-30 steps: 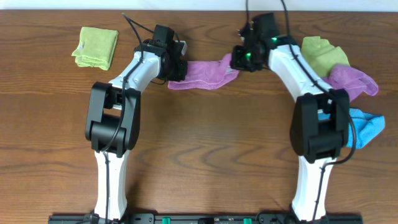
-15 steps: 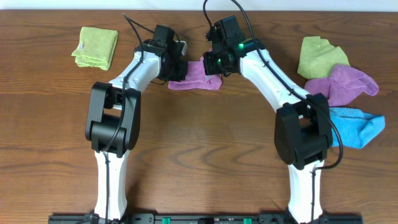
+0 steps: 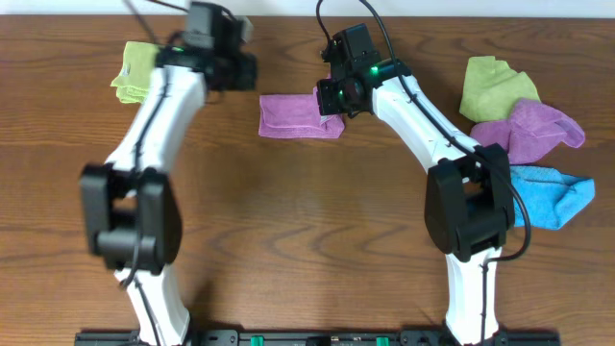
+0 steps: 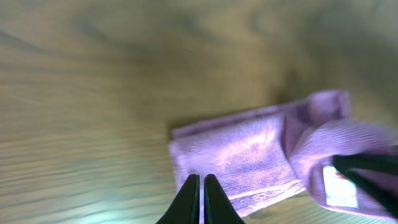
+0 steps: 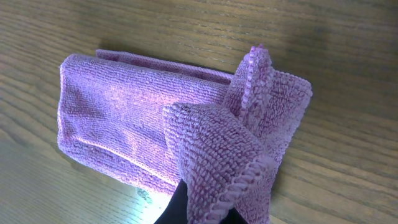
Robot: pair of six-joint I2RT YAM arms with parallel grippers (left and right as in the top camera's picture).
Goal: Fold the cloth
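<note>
Your right gripper (image 3: 332,100) pinches the lifted right-hand corner of the purple cloth (image 3: 291,115), which lies folded on the wooden table (image 3: 307,221) between both arms. Your left gripper (image 4: 201,186) hangs clear of it, fingers nearly together, empty.

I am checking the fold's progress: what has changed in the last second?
The right pincer folded the right end of the cloth leftward over the rest and still holds it. The left pincer drew away, up and left in the overhead view. The green cloth and the pile at right stayed put.
</note>
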